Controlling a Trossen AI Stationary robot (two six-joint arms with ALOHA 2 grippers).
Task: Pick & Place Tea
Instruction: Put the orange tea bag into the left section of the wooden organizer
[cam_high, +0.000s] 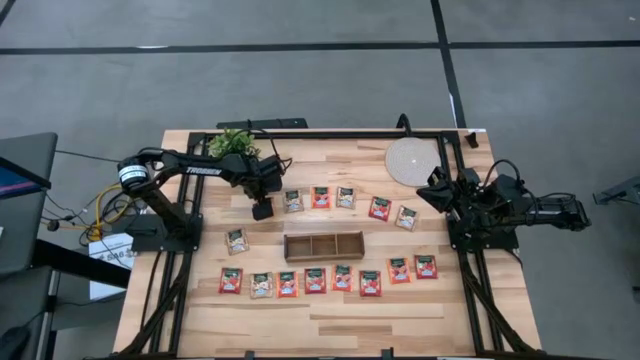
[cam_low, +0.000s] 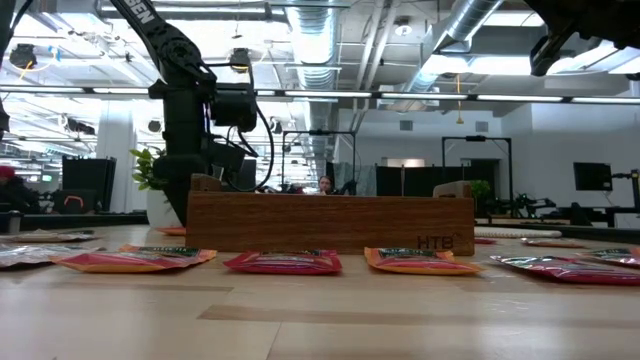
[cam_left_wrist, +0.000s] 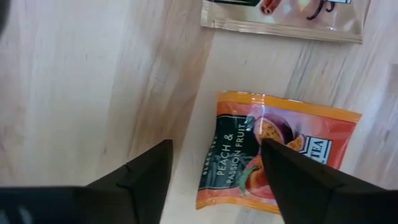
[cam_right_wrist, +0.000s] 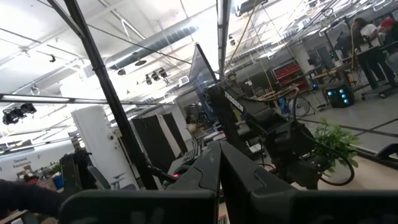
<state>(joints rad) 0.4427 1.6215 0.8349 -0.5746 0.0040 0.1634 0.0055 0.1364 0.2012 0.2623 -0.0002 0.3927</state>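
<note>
A red-orange tea sachet (cam_left_wrist: 273, 149) lies flat on the wooden table. My left gripper (cam_left_wrist: 215, 143) points down over it, open. One finger (cam_left_wrist: 292, 180) stands over the sachet's printed face and the other (cam_left_wrist: 146, 174) over bare wood beside its edge. From above, the gripper (cam_high: 262, 210) hides this sachet. More tea sachets lie in a far row (cam_high: 320, 197) and a near row (cam_high: 315, 280) around the wooden tray (cam_high: 323, 246). My right gripper (cam_right_wrist: 221, 155) is shut and raised at the table's right side (cam_high: 435, 192). My left gripper comes at the tea sachet from above, its fingers pointing down and straddling the sachet's short edge (cam_left_wrist: 214, 155). The sachet lies flat on the table. I cannot tell whether either fingertip touches it.
A beige sachet (cam_left_wrist: 283, 18) lies just beyond the gripper. Another beige one (cam_high: 236, 240) sits left of the tray. A potted plant (cam_high: 233, 143) stands at the far left and a round cork mat (cam_high: 410, 160) at the far right. In the low view the tray (cam_low: 330, 222) fronts the left arm (cam_low: 215, 150).
</note>
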